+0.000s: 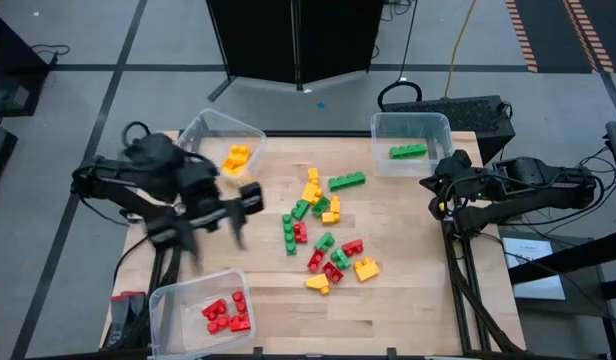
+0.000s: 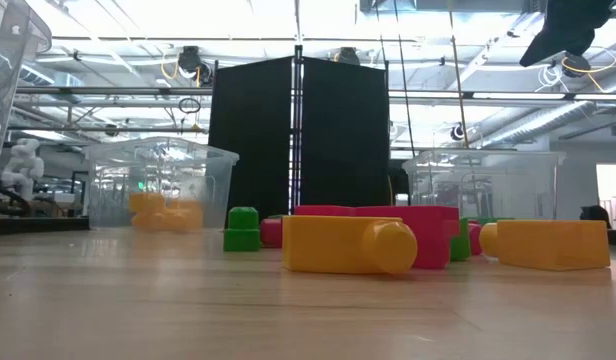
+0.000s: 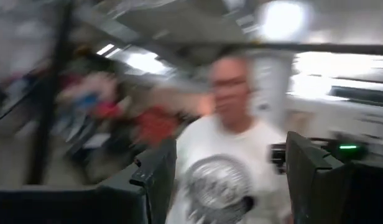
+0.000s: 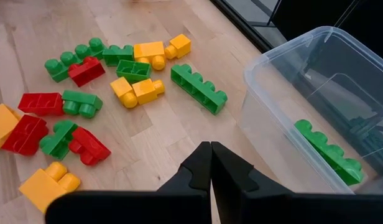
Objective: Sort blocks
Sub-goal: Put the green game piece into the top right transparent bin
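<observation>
A loose heap of small studded blocks (image 1: 326, 230) in red, yellow and green is seen on the middle of the wooden worktop (image 1: 408, 290). Short and long pieces are mixed; a long green one (image 1: 347, 181) lies at the far edge of the heap. At the near left corner a clear bin (image 1: 168, 305) holds several red blocks (image 1: 227, 312). At the far left a second bin (image 1: 210, 128) holds yellow blocks (image 1: 236, 157), and at the far right a third bin (image 1: 380, 135) holds one long green block (image 1: 408, 151).

The left claw (image 1: 210, 232) is held above the worktop's left side, between the red and yellow bins and just left of the heap, its fingers (image 3: 155, 180) parted and nothing seen between them. The right claw (image 4: 210, 163) is found at the right edge beside the green bin, its fingers pressed together and empty, the heap well apart from it. A person in a white shirt (image 3: 226, 168) is seen beyond the worktop.
</observation>
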You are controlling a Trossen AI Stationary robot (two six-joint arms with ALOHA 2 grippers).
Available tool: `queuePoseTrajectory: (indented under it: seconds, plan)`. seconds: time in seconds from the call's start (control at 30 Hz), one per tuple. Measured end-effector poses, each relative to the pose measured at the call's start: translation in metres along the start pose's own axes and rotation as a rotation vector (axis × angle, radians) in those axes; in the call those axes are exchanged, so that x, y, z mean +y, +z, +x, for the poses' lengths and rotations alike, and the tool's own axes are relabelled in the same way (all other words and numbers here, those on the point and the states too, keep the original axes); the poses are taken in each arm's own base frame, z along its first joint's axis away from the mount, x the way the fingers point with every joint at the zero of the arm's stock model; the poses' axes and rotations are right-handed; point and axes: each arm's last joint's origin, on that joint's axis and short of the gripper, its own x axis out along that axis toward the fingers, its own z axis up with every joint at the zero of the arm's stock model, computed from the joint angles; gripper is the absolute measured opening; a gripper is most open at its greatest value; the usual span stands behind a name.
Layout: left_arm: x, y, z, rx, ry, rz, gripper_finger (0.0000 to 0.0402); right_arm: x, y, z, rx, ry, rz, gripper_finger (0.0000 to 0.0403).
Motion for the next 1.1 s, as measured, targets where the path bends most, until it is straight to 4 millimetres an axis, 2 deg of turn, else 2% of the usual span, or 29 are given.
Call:
queuePoseTrajectory:
  seconds: [0.17,0.27,0.73,0.9,1.0,1.1]
  plan:
    - [0.015,-0.021,-0.003,0.121,0.257,-0.084,0.0194,0.0,0.0,0.0,0.0,0.0,0.0,0.0006]
    - [0.019,-0.028,-0.005,0.163,0.347,-0.11,0.0194,0.0,0.0,0.0,0.002,0.003,0.001,0.0006]
    - [0.02,-0.029,-0.006,0.178,0.362,-0.12,0.0194,0.0,0.0,0.0,0.002,0.004,0.049,0.0006]
    - [0.022,-0.036,-0.008,0.233,0.395,-0.163,0.0194,0.0,0.0,0.0,0.002,0.004,0.058,0.0006]
    - [0.027,-0.045,-0.014,0.282,0.575,-0.189,0.0194,0.0,0.0,0.0,0.002,0.003,0.075,0.0006]
    - [0.037,-0.056,-0.03,0.366,0.893,-0.198,0.0194,0.0,0.0,0.0,0.003,0.003,0.078,0.0006]
